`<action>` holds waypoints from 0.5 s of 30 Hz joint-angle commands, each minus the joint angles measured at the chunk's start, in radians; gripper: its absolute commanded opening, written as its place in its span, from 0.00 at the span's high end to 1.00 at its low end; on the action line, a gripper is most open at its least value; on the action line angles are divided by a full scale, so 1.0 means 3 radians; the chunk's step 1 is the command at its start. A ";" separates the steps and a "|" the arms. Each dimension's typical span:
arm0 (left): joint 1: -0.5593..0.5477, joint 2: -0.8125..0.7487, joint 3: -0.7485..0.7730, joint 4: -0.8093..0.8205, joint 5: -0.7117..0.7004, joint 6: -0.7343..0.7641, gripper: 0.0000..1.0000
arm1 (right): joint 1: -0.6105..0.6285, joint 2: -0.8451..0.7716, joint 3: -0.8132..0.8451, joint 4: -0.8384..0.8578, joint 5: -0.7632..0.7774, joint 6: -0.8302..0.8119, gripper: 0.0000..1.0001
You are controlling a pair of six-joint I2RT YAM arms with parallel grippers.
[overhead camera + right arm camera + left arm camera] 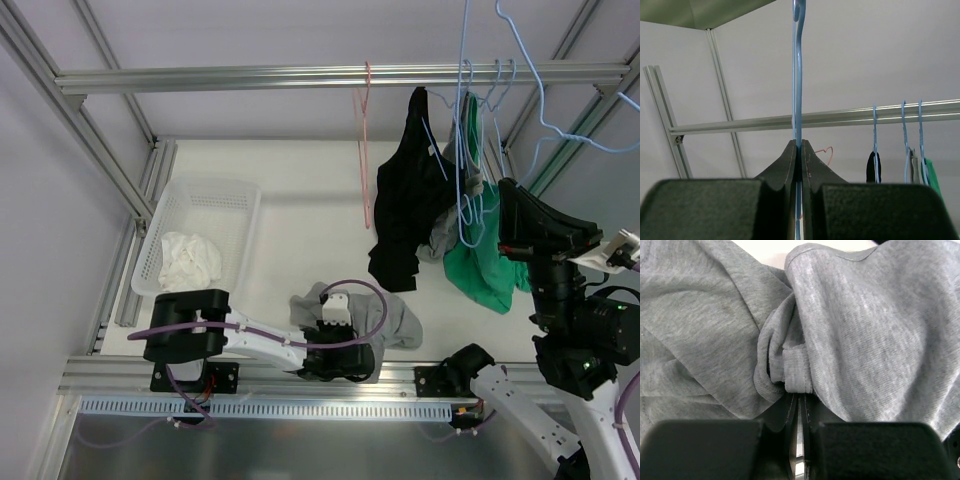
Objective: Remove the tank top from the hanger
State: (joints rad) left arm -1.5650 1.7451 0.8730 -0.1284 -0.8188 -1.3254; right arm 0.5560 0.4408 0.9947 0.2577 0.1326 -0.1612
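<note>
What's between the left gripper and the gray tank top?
Nothing visible. The left gripper is already shut on a fold of the gray tank top, which lies on the table. The right gripper clamps the blue hanger, apart from it.

Robot lab test cell. Aluminium frame [250, 78] closed in by plain white panels [40, 250], white tabletop [300, 200], slotted cable duct [270, 407], hangers [461, 170] on the top bar.
</note>
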 commanded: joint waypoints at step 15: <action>0.0456 -0.1899 -0.0824 -0.0533 0.0311 0.0680 0.01 | -0.0013 -0.0375 0.0678 -0.2914 -0.0038 0.0225 1.00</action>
State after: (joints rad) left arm -1.4437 1.2507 0.6247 -0.2623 -0.7349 -1.2186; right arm 0.5556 0.3168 1.1957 -0.4587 0.1162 -0.1318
